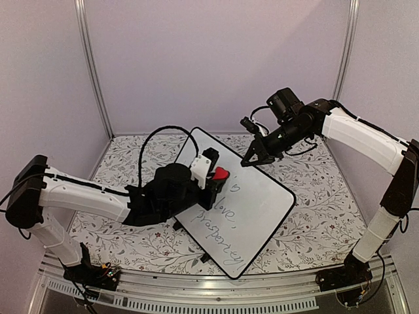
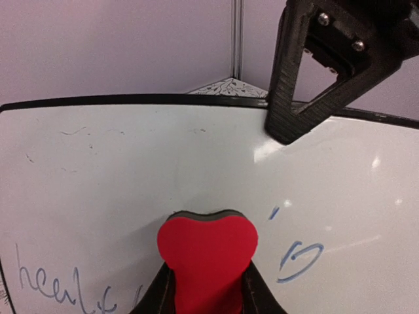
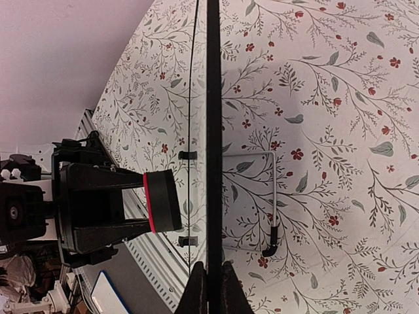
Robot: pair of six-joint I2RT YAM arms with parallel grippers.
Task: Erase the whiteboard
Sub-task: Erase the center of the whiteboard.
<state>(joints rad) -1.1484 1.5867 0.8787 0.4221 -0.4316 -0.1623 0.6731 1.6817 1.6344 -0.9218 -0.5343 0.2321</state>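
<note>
The large flat white rectangular whiteboard with a thin black rim (image 1: 262,196) is held up at a tilt over the middle of the table, 1 corner reaching toward the near edge and the opposite end toward the far edge. Thin dark cursive handwriting (image 1: 226,242) covers its near half, while the far half looks almost bare. The right gripper (image 1: 257,156) is pinched tight on the rim at the far end, its 2 fingers meeting on little more than the edge itself. The left gripper (image 1: 211,176) is clamped on a small red foam eraser block with a dark felt face (image 1: 221,174), held off the board's surface near its middle; felt and board do not touch. The weak spot, as I judge it, is that thin hold on the rim. A firm push or a long stroke toward the near edge could pull the rim out of the fingers or swing the board about them. Too light a press would leave ink behind, and an off-centre push could twist the eraser in its jaws.
</note>
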